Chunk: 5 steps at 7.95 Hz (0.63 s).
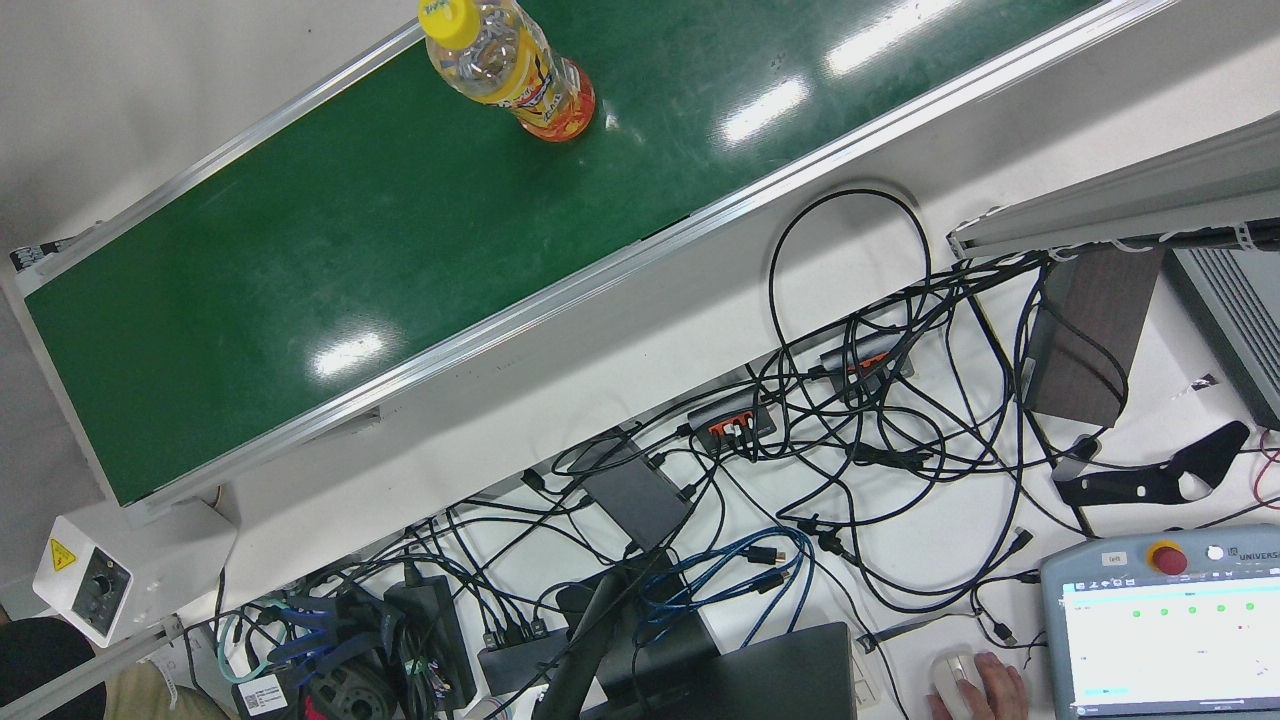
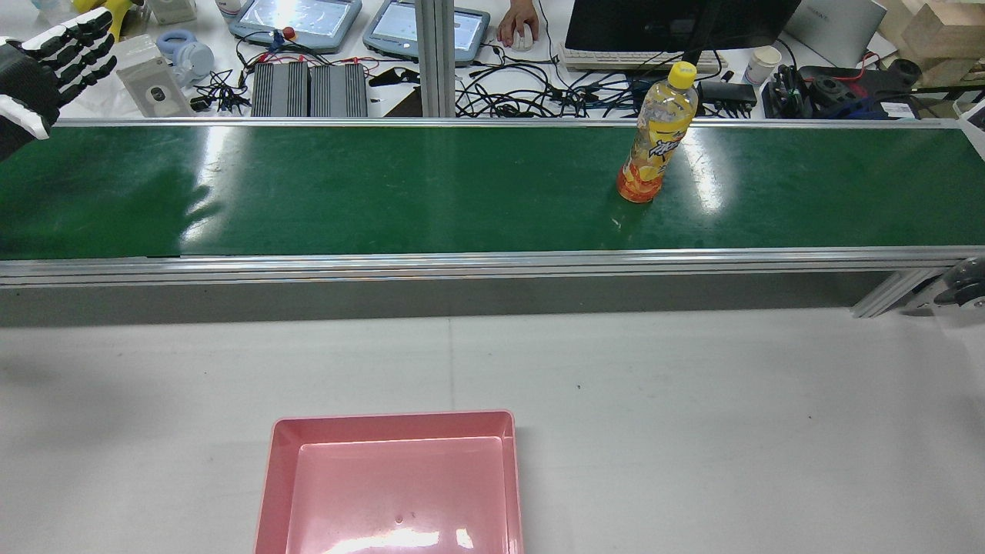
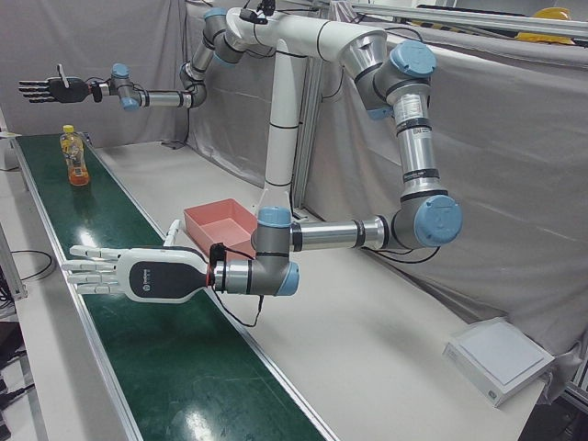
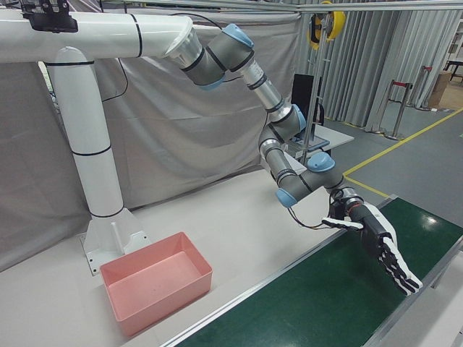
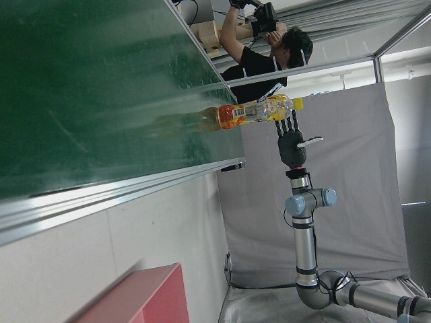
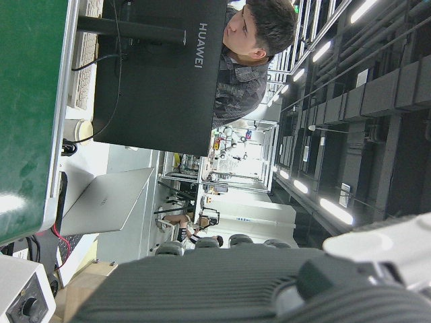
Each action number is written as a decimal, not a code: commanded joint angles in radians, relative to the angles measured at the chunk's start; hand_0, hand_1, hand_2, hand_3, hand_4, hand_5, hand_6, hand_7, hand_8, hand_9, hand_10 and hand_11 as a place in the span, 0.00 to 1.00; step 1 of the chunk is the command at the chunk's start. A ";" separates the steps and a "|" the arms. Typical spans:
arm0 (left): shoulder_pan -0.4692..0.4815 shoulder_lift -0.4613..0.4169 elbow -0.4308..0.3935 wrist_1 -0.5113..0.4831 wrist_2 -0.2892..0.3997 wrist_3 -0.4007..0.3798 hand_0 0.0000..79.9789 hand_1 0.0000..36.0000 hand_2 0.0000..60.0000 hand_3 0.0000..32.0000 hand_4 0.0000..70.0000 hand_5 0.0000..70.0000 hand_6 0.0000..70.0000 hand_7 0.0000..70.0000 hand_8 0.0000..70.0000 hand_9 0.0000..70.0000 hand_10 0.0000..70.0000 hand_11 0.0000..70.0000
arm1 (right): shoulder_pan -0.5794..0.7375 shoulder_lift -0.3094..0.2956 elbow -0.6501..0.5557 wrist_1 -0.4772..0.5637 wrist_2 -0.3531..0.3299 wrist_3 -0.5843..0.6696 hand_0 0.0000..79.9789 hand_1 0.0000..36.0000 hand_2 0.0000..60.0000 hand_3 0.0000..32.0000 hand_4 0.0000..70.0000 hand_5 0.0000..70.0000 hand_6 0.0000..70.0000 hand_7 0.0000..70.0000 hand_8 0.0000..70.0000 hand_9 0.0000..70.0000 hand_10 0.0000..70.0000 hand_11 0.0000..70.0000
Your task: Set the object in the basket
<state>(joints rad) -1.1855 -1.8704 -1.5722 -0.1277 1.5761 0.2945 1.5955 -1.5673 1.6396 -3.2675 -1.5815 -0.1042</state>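
A clear bottle (image 2: 654, 142) with a yellow cap and an orange base stands upright on the green belt (image 2: 385, 192), right of centre; the bottle (image 1: 505, 65) (image 3: 76, 156) (image 5: 259, 111) shows in three more views. The pink basket (image 2: 392, 477) (image 3: 225, 225) (image 4: 155, 289) sits empty on the white table. My left hand (image 2: 46, 54) (image 3: 129, 271) (image 4: 380, 249) hovers over the belt's left end, fingers spread, far from the bottle. Beyond the bottle, my right hand (image 3: 55, 89) (image 5: 293, 141) is raised high and open with nothing in it.
Aluminium rails (image 2: 492, 261) edge the belt. Behind it lie tangled cables (image 1: 850, 430), teach pendants (image 2: 296, 19) and a monitor (image 2: 677, 23). A person's hand (image 1: 985, 685) rests on a mouse. Another person (image 5: 269, 40) stands past the belt's end.
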 commanded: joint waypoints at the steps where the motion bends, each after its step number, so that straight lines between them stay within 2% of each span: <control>1: -0.002 0.000 -0.012 0.000 -0.001 0.000 0.66 0.03 0.00 0.02 0.10 0.08 0.00 0.00 0.00 0.00 0.02 0.04 | 0.000 0.001 0.006 -0.001 0.000 0.001 0.00 0.00 0.00 0.00 0.00 0.00 0.00 0.00 0.00 0.00 0.00 0.00; 2: -0.003 0.002 -0.035 0.011 -0.001 0.000 0.67 0.03 0.00 0.00 0.10 0.09 0.00 0.00 0.00 0.00 0.02 0.04 | 0.000 0.000 0.003 0.000 0.000 0.000 0.00 0.00 0.00 0.00 0.00 0.00 0.00 0.00 0.00 0.00 0.00 0.00; 5: 0.007 0.002 -0.031 0.034 0.001 -0.002 0.67 0.04 0.00 0.01 0.10 0.08 0.00 0.00 0.00 0.00 0.02 0.05 | 0.000 0.001 0.002 0.000 0.000 0.001 0.00 0.00 0.00 0.00 0.00 0.00 0.00 0.00 0.00 0.00 0.00 0.00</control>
<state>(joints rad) -1.1851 -1.8686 -1.6045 -0.1124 1.5754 0.2945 1.5954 -1.5676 1.6424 -3.2686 -1.5815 -0.1042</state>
